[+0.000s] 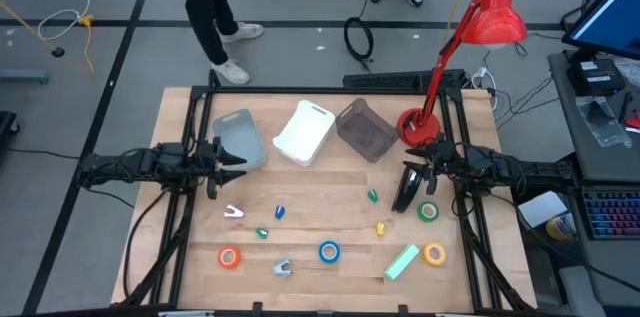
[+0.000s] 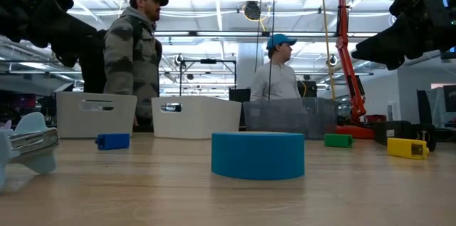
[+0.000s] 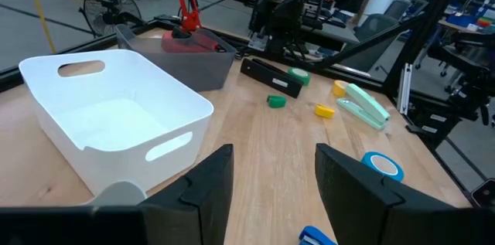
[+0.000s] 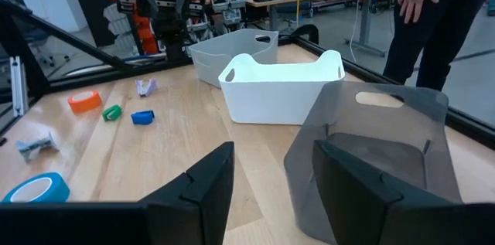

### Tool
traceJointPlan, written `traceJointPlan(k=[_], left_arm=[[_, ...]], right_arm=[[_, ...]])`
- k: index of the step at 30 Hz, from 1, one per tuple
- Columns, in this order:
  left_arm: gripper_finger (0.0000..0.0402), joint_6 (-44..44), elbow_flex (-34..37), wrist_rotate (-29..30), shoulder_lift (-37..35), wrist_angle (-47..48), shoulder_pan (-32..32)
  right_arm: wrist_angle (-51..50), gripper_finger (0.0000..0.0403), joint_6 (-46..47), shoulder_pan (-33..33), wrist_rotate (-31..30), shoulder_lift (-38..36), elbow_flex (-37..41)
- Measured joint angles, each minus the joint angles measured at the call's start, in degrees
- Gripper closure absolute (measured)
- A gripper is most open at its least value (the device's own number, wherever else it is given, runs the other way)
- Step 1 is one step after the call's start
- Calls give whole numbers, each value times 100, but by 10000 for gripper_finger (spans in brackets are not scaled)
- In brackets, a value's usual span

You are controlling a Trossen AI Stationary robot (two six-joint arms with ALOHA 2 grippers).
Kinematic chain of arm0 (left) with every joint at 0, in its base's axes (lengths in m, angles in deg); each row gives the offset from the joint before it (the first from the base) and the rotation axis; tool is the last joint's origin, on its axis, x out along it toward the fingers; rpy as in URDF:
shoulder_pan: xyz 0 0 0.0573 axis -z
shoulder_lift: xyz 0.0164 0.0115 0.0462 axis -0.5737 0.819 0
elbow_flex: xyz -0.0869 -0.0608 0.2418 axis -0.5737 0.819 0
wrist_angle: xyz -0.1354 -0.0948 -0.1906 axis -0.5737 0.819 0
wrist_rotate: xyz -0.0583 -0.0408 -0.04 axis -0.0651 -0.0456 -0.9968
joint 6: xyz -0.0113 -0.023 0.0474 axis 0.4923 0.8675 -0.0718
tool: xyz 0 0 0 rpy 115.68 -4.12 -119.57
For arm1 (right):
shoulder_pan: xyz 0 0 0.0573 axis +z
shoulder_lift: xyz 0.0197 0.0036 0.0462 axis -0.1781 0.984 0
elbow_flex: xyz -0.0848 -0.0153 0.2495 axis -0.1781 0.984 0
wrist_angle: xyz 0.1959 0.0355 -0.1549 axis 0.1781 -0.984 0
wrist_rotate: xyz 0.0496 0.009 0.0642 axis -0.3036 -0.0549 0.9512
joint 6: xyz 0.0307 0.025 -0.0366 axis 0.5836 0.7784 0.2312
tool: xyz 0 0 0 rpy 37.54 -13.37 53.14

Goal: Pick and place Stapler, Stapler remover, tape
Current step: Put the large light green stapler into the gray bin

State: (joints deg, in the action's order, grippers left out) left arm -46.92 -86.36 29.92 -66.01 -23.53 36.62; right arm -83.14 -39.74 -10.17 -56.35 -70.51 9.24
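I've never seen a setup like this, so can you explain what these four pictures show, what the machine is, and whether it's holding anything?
Two robot arms work at a wooden table. One picture looks straight down, one sits at table height, and two come from cameras on the wrists. The left gripper and the right gripper both hover open, holding nothing. At the back stand three bins: light grey, white, dark grey. Scattered in front are tape rolls, such as the blue tape and orange tape, plus staplers and small clips. Two people stand behind.

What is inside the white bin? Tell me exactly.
Nothing shows inside the white bin: the left wrist view sees its bare floor and walls. Only the strip under the near wall is hidden. The high view shows it bare too.
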Motion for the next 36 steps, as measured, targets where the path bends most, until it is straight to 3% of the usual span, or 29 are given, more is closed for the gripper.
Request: traceJointPlan(k=[15,23,30,36], left_arm=[[217,0,1,1,-1,-10,0],[217,0,1,-1,0,-11,-1],[217,0,1,-1,1,-15,0],[217,4,1,-1,0,-25,-1]], right_arm=[[56,236,46,1,0,1,1],[709,236,796,-1,-438,2,-1],[1434,236,459,1,-345,52,-1],[1546,236,414,1,-135,520,-183]])
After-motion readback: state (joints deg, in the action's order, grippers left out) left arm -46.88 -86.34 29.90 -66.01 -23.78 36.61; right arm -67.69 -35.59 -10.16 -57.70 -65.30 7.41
